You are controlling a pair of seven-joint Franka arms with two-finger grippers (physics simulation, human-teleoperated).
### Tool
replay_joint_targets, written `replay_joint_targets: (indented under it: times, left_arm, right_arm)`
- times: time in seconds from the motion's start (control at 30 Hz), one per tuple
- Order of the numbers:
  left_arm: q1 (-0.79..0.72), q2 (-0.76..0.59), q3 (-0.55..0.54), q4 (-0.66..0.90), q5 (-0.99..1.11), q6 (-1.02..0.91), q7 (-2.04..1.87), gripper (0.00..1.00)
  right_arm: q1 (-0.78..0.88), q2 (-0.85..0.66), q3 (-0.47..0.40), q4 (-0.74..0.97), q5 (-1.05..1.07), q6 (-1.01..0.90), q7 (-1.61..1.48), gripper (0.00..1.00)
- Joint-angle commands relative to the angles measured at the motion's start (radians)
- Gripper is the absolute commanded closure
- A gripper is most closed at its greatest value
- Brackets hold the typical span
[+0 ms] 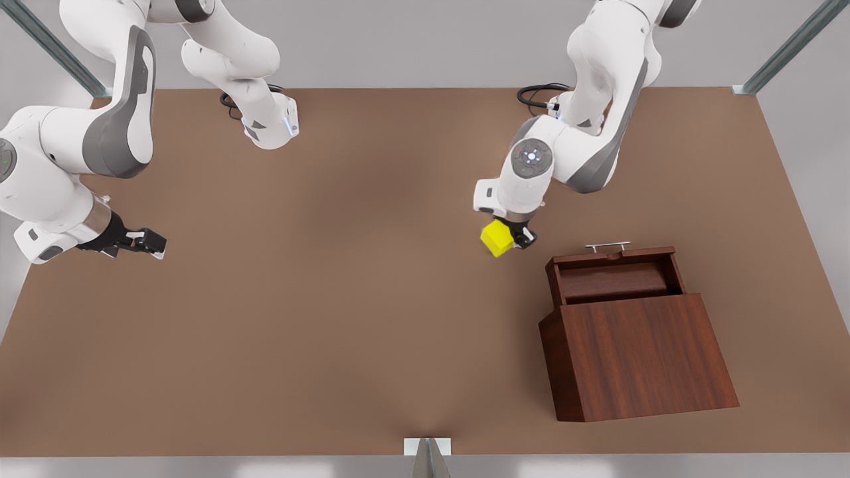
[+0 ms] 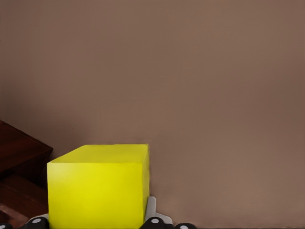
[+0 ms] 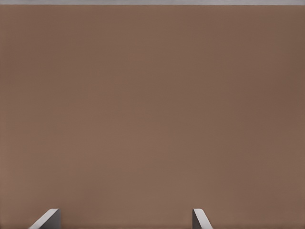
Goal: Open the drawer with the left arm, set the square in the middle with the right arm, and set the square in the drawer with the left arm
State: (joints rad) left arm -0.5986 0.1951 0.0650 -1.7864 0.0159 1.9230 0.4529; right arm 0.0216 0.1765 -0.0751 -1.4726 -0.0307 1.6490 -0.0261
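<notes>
The yellow square [image 1: 498,239] [image 2: 97,186] sits between the fingers [image 2: 155,222] of my left gripper [image 1: 510,238], which is shut on it. It is just off the drawer's corner, on the front view's left of the cabinet. The drawer [image 1: 614,280] is pulled out of the wooden cabinet [image 1: 637,358], its inside bare, its silver handle [image 1: 607,246] toward the arms. An edge of the dark wood [image 2: 19,160] shows beside the square in the left wrist view. My right gripper [image 1: 149,242] [image 3: 125,220] waits open over the tabletop at the front view's far left.
The brown tabletop [image 1: 345,265] stretches between the two arms. The cabinet stands at the front view's right, toward the near edge. Metal frame posts [image 1: 787,50] rise at the far corners. A small bracket [image 1: 428,448] sits at the near edge.
</notes>
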Motion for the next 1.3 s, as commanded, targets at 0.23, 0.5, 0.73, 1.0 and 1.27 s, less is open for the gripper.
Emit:
replay_joint_targets:
  times: [0.23,0.5,0.73,1.0,1.27]
  left_arm:
    - [0.008,0.024,0.309,-0.002,-0.137,-0.024,0.507,0.30]
    - [0.025,0.103,0.427,-0.001,-0.214,0.010,0.716,0.29]
    - [0.052,0.116,0.430,-0.002,-0.215,-0.001,0.759,0.00]
    - [0.048,0.086,0.440,0.091,-0.214,-0.133,0.252,0.00]
    - [0.396,0.109,0.020,0.397,0.015,-0.176,-0.419,0.00]
  right_arm:
    - [0.000,0.000,0.000,0.000,0.000,0.000,0.000,0.00]
    - [0.000,-0.002,0.000,0.000,0.000,-0.002,0.000,0.00]
    - [0.001,0.000,0.000,0.000,-0.002,0.000,0.000,0.00]
    - [0.001,0.000,0.000,0.000,0.000,0.000,0.002,0.00]
    - [-0.008,0.001,0.000,0.011,0.051,-0.002,0.008,0.00]
